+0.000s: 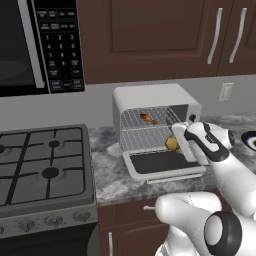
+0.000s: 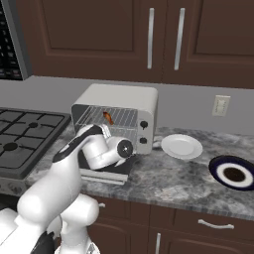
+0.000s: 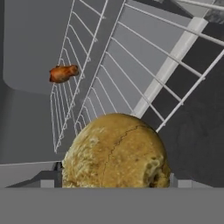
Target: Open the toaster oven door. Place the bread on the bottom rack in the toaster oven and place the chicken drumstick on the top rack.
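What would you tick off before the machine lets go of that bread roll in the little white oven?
1. Toaster oven door dropped fully open: ok.
2. Chicken drumstick lying on the top rack: ok.
3. Bread between the claw fingers: ok.
4. Bread at bottom rack height: ok.
5. Bread resting on the wires: cannot tell.
6. Claw clear of the top rack: ok.

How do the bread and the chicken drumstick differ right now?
The bread is a big round tan loaf; the chicken drumstick is a much smaller, elongated orange-brown piece. The drumstick lies alone on the top rack, apart from the gripper; the bread sits between the gripper's wide-spread fingers at the bottom rack. Both are at the toaster oven, whose door is down.
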